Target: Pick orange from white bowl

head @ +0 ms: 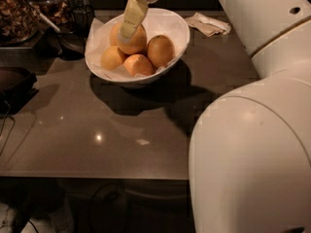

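The white bowl (172, 25) stands at the back middle of the grey table and holds several round fruits on white paper. The orange (136, 41) is the big one on top at the back of the pile. My gripper (127, 33) reaches down from the top of the view and lies against the orange's upper left side. A yellowish-brown fruit (161, 50) sits to its right, a deep-orange one (138, 64) in front, and a small yellowish one (112, 58) at the left.
My arm's large white body (252, 149) fills the right side of the view. A crumpled napkin (209, 24) lies right of the bowl. Dark pots and a tray of dried stuff (17, 13) stand at the back left. A black object (14, 84) sits at the left edge.
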You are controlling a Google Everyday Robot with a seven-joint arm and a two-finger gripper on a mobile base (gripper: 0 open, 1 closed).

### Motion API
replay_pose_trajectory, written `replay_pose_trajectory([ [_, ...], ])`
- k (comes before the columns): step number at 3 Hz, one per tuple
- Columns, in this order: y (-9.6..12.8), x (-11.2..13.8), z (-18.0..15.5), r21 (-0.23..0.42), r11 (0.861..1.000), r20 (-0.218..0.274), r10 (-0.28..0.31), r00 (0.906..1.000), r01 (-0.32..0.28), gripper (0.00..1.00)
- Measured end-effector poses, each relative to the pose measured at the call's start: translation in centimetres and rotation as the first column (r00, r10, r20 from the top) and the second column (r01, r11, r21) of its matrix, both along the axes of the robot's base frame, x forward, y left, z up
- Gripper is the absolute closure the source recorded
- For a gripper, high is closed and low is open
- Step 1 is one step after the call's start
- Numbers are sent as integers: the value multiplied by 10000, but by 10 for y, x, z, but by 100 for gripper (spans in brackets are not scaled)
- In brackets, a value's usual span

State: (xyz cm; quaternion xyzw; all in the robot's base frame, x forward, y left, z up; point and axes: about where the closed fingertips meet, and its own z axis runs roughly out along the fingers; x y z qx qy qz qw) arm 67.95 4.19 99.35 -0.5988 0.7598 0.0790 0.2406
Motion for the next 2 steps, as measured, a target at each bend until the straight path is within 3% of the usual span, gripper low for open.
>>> replay_pose_trajectory([
  [1,7,0,-9,88,9998,-317,154,9994,-151,21],
  [2,10,2,-17,67,9998,-553,181,9983,-177,25],
])
